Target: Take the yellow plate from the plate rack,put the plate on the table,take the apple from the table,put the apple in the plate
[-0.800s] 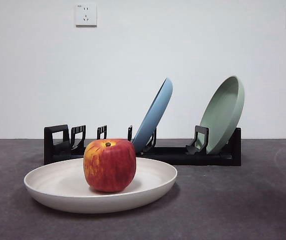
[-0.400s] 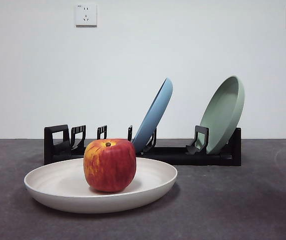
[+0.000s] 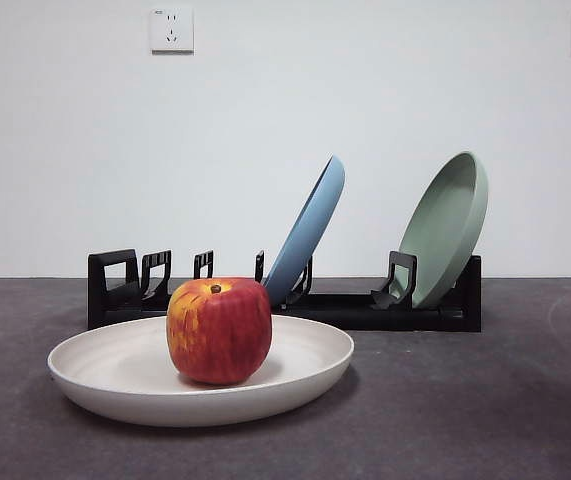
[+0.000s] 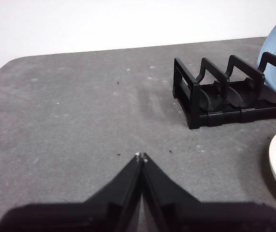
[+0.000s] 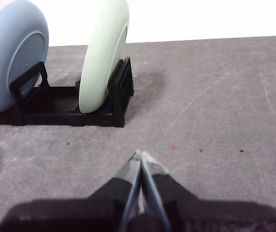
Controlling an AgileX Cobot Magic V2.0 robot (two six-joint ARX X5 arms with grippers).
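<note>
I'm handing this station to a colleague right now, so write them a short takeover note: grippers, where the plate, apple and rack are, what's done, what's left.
Left gripper: shut, empty, over bare table near the handle end of the plate rack.
Right gripper: shut, empty, over the table by the rack's other end.
Yellow plate: out of the rack, flat on the table in front of it.
Apple: upright in the plate.
Light blue plate and sage green plate lean in the rack.
Done: all four steps, plate out and down, apple in it.
Left: nothing that shows.
</note>
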